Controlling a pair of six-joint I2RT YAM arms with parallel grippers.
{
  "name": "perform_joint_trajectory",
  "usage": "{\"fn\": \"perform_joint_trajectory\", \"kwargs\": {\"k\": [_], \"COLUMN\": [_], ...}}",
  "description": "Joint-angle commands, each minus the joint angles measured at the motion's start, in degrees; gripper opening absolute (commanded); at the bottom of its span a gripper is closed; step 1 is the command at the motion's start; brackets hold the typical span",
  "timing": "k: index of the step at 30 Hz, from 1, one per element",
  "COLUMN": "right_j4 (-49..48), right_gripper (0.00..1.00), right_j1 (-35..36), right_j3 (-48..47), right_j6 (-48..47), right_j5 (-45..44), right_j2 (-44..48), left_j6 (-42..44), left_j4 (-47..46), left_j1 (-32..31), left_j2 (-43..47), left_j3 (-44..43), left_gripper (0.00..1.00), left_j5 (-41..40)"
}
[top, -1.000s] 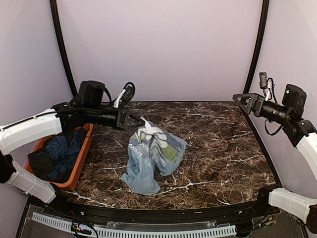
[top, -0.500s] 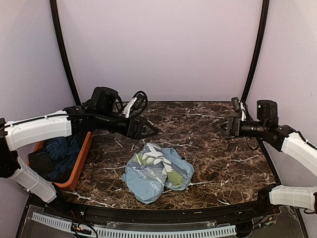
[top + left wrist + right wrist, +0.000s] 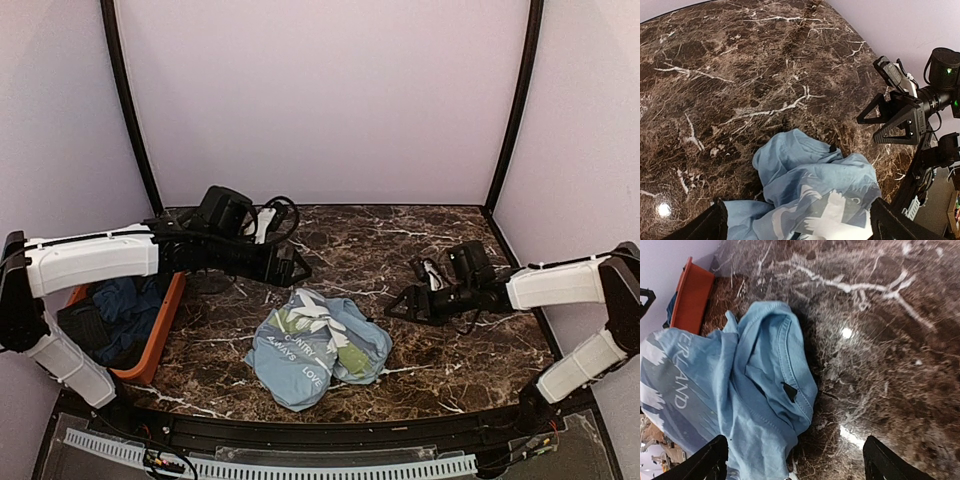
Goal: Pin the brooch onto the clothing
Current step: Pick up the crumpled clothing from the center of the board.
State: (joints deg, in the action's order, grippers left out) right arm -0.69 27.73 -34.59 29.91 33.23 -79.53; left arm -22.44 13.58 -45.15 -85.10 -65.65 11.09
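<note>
Lying crumpled: one T-shirt [image 3: 318,345]; left pincer [image 3: 298,268] and right pincer [image 3: 394,307] both spread.

Dark marble table [image 3: 450,240], orange bin [image 3: 168,320] at left, dark blue garments [image 3: 125,300] inside

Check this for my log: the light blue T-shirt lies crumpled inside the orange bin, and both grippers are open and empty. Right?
Not quite. The top external view shows the light blue T-shirt crumpled on the marble table, right of the orange bin, which holds darker garments. The left gripper and right gripper are open and empty, as you said.
</note>
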Motion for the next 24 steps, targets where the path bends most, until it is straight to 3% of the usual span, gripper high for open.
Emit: {"fn": "perform_joint_trajectory", "kwargs": {"k": [1, 9, 12, 14, 15, 19, 22, 24], "right_j4": [-7.63, -17.02, -20.86, -20.67, -18.98, -2.49, 13.37, 18.47], "right_gripper": [0.9, 0.7, 0.41, 0.05, 0.0, 0.0, 0.0, 0.0], "right_j1": [4.37, 9.4, 10.23, 10.24, 10.13, 10.18, 10.16, 9.96], "right_j3": [-1.33, -4.1, -3.95, -4.49, -5.32, -13.92, -25.91, -32.99], "right_j6": [1.57, 2.86, 4.1, 4.09, 3.17, -7.86, -20.11, -26.75], "right_j5": [3.18, 14.84, 16.98, 17.0, 16.41, 10.08, -3.03, -12.77], "right_j2": [-7.25, -17.0, -17.41, -16.49, -15.23, -8.99, -4.79, -2.91], "left_j6": [-0.92, -0.33, 0.05, 0.04, 0.03, 0.34, 0.67, 0.86], "left_j4": [1.86, 3.98, 4.45, 4.47, 4.5, 4.52, 5.46, 6.08], "left_j1": [0.28, 1.38, 1.9, 2.09, 2.17, 2.61, 3.02, 3.48], "left_j2": [4.03, 10.5, 11.73, 12.33, 12.46, 12.04, 11.4, 11.13], "left_j3": [4.05, 7.18, 7.85, 8.3, 8.51, 8.55, 7.25, 5.83], "left_gripper": [0.99, 0.99, 0.99, 0.99, 0.99, 0.99, 0.99, 0.99], "left_j5": [-4.21, -7.13, -7.95, -8.09, -7.97, -8.35, -10.11, -12.34]}}
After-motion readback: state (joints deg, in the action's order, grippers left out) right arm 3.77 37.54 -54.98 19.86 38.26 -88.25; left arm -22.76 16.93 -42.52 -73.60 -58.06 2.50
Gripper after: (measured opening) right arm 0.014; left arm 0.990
